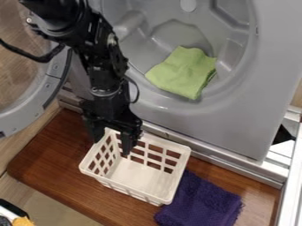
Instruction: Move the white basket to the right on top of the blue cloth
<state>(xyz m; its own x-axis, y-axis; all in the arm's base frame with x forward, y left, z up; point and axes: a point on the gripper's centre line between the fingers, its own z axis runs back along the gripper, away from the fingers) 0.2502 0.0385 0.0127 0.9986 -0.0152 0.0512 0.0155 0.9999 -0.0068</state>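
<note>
- White basket (141,178), near surface (44,165)'s rear edge, beside blue cloth (200,203); probably light, semi-stiff, slick.
- Best pinched at rim, gently.
- Tool (111,148) spread apart at rear-left corner of basket.

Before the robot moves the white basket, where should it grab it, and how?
I'd pinch the white basket by its thin top rim, near the corner where the gripper is, coming down from above. The top is open, so one finger could fit inside and the other outside the wall.
</note>
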